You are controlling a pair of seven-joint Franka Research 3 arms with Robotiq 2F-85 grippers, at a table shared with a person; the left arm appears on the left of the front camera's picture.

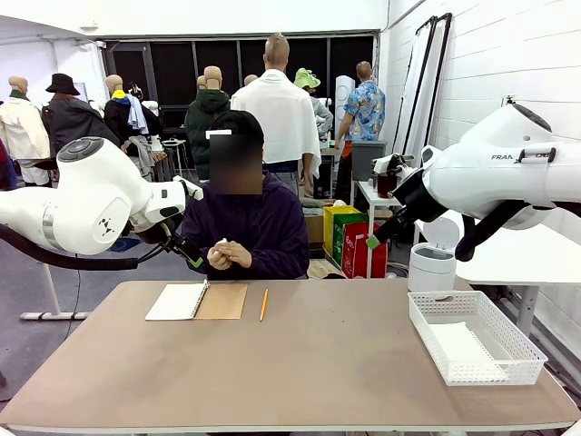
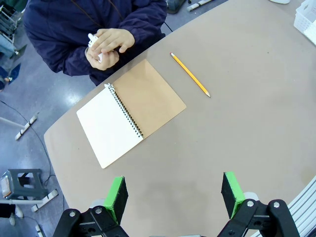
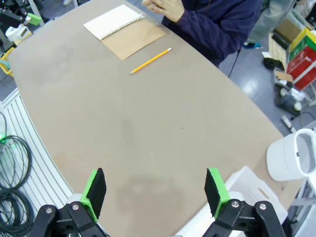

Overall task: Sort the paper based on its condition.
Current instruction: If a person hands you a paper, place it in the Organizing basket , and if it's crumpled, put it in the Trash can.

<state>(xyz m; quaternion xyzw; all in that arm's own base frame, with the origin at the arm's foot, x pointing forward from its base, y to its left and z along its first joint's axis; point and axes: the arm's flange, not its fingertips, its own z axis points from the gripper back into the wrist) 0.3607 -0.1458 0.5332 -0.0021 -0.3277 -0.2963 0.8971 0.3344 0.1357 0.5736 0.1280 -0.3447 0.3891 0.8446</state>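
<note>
White robot arms hang raised above the tan worktop (image 1: 300, 363), one at each side. The left arm (image 1: 91, 195) bends in from the left edge, its wrist angled towards the far side, close to the seated person. The right arm (image 1: 508, 173) comes in high from the right, its forearm sloping down towards the middle, well above the white mesh basket (image 1: 526, 350).

The left end effector (image 2: 174, 191) has its green pads (image 2: 117, 193) spread wide with nothing between them. It looks down on bare worktop just short of the open spiral notebook (image 2: 131, 111). The right end effector (image 3: 155, 188) is likewise spread fully apart and empty, clear of the surface, with a corner of the basket just beside one finger.

The person's hands (image 1: 229, 255) are clasped together at the far edge, pinching a small crumpled piece of white paper (image 1: 221, 242). A flat white sheet (image 1: 461, 343) appears to lie in the basket. A yellow pencil (image 1: 263, 304) rests just right of the notebook, not touching it. A white bin (image 1: 431, 268) stands beyond the basket.
</note>
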